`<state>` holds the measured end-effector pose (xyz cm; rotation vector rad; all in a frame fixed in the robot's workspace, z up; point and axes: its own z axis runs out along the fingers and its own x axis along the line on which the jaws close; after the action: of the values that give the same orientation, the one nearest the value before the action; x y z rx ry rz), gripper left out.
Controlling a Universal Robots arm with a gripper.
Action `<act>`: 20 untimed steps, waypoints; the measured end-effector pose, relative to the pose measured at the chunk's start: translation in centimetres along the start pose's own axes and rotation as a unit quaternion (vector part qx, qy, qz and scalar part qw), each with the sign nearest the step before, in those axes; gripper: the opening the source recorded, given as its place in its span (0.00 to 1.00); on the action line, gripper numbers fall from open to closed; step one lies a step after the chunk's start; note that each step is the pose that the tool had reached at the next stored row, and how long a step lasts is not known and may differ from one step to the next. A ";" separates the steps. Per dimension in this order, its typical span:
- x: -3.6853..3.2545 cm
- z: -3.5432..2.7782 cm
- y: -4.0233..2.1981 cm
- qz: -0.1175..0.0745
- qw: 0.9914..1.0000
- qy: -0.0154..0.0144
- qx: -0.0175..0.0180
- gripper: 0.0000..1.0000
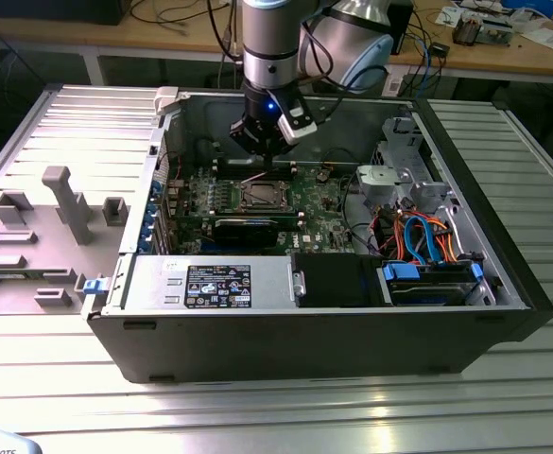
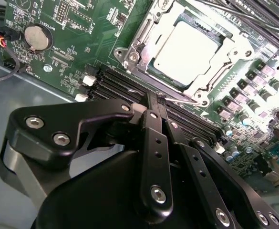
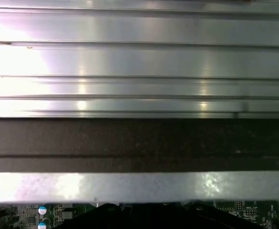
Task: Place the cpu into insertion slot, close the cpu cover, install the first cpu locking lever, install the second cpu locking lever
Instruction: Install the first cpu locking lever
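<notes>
Case: open, on ribbed metal counter; green board inside.
Cpu: in case, seated in slot, cover down over it.
Tool: in case, just beside slot; fingers closed tog., nothing held.

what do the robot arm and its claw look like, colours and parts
The arm is a silver-grey tube with a rounded light blue joint cap beside it. It ends in a black wrist that carries a small blue light. A black cable loops alongside. The claw is matte black, built of flat linked bars with rounded ends, dotted with silver screw heads.
</notes>
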<state>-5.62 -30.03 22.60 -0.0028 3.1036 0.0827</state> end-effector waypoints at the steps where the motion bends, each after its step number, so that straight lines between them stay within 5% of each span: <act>1: -0.08 0.07 0.00 0.000 1.000 0.000 0.000 0.11; 20: -0.83 1.47 -0.08 0.000 1.000 0.000 0.000 0.11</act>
<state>-4.74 -30.03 21.17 -0.0029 3.1031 0.0823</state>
